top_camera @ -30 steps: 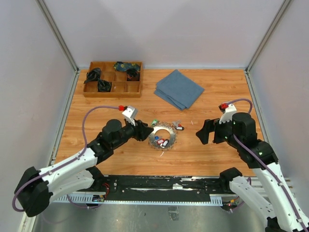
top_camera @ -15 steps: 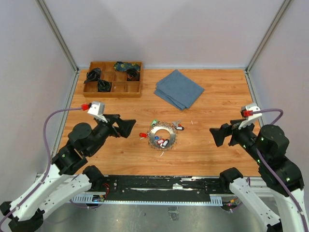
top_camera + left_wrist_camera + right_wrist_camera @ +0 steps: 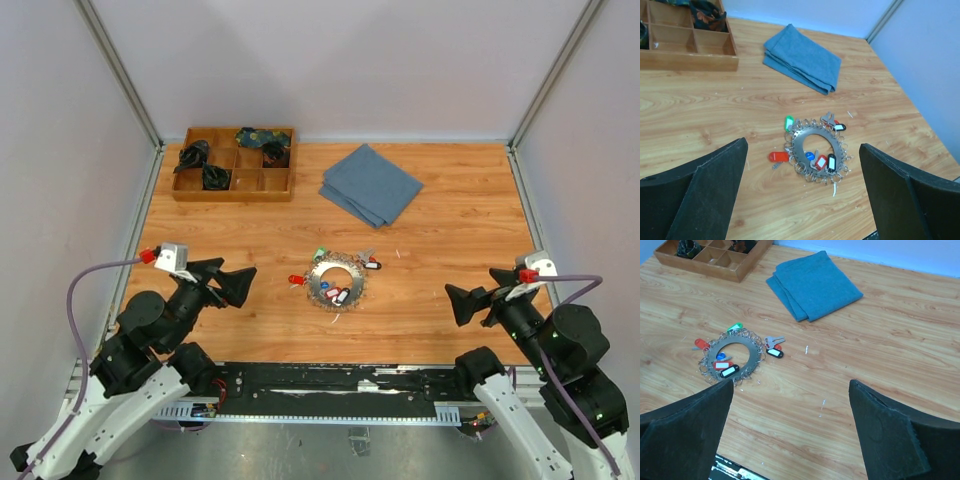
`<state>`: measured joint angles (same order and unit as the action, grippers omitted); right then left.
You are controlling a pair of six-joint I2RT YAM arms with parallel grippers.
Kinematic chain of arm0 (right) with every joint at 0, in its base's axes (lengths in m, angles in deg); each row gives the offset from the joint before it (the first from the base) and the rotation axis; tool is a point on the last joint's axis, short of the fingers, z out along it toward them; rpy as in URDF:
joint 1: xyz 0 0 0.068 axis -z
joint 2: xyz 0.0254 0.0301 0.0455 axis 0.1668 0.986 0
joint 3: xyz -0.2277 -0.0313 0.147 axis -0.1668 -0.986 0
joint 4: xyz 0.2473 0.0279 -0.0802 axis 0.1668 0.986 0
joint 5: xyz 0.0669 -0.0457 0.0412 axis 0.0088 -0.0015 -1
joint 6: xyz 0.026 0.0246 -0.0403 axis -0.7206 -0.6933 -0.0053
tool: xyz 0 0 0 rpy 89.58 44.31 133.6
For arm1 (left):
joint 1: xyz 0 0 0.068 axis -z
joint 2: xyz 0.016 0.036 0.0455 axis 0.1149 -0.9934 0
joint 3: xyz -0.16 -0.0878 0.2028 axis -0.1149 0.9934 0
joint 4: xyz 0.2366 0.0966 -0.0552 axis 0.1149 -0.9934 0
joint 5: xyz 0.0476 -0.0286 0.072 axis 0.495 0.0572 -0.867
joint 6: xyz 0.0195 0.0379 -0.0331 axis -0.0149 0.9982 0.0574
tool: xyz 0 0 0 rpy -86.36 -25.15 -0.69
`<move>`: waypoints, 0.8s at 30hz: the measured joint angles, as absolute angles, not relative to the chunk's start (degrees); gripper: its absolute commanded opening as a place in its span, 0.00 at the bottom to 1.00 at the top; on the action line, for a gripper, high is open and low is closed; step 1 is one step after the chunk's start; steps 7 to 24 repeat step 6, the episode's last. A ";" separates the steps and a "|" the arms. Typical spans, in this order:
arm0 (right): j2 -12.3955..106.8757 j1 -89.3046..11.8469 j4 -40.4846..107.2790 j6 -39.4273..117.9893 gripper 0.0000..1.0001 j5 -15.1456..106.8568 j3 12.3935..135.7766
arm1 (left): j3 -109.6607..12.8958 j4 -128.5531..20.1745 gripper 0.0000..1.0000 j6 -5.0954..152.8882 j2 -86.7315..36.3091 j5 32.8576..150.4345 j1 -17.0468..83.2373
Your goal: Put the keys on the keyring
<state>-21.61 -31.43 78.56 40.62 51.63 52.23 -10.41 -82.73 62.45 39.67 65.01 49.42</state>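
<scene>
Arms retracted; left hand (image 3: pixel 238 272), right hand (image 3: pixel 470 283) wide open, apparently empty.

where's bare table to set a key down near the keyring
The widest bare wood is right of the keyring, bordered by the blue cloth and the right hand. The stretch between the wooden tray, the left hand and the keyring is also free. It is crowded at the keyring's left and upper-right edge, where tagged keys lie.

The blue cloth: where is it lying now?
In the top view the blue cloth lies folded right of the wooden tray, beyond the keyring.
</scene>
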 measured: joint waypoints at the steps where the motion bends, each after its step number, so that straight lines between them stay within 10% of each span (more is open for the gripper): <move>1: -21.61 -31.43 78.49 40.55 0.98 51.72 52.14 | -10.39 -82.86 1.00 62.49 40.15 64.82 49.42; 24: -21.39 -31.43 78.34 40.40 0.98 52.20 52.03 | -10.39 -83.01 1.00 62.52 41.03 64.03 49.42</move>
